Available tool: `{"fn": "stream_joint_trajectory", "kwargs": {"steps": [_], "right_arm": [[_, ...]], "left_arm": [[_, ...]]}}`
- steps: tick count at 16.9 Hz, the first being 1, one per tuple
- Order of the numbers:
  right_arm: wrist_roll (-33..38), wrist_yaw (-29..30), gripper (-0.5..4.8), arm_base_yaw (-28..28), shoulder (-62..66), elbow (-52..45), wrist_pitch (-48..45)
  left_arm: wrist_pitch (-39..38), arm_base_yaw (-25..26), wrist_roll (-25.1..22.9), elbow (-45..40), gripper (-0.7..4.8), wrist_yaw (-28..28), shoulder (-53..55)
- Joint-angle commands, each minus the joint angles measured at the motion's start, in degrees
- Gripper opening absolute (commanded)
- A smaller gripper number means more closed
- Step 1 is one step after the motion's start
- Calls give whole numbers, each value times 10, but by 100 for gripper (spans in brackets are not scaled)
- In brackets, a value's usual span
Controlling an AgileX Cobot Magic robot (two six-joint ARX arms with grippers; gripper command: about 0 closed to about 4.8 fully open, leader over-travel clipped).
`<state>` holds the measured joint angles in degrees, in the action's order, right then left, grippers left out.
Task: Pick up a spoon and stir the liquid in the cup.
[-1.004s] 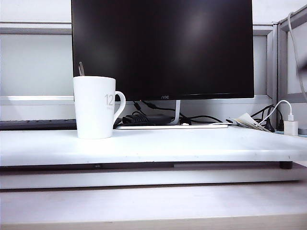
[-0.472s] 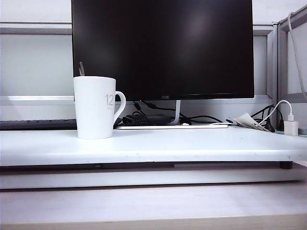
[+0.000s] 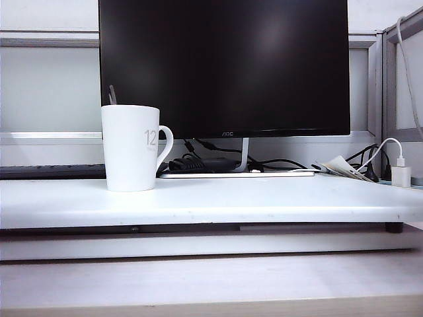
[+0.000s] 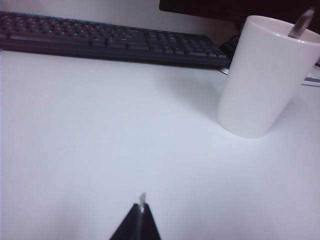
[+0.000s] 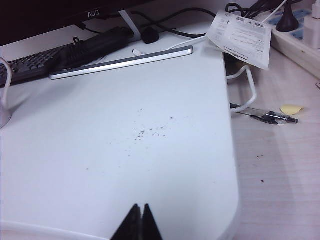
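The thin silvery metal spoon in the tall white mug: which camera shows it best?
The left wrist view: the thin silvery metal spoon leans on the tall white ceramic mug's rim, close up. The exterior view shows only a sliver of it above the rim. The right wrist view shows none of it.

A faint grey "12" stands on the side of the white cup (image 3: 131, 147), just beside its loop handle; small letters reading "AOC" sit on the lower bezel of the monitor (image 3: 225, 66); the printed paper slip (image 5: 241, 31) carries lines too small to read.
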<state>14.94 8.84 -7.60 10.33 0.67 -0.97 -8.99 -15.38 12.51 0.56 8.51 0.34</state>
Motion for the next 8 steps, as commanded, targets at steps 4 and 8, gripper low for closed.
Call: {"fn": "stream_joint_trajectory", "kwargs": {"steps": [4, 8], "right_arm": [[0, 2, 13, 10, -88, -4, 29], [0, 2, 13, 34, -102, -4, -14]], "left_arm": [[-8, 53, 0, 0, -5, -12, -2], [-8, 144, 0, 0, -5, -7, -2]]}}
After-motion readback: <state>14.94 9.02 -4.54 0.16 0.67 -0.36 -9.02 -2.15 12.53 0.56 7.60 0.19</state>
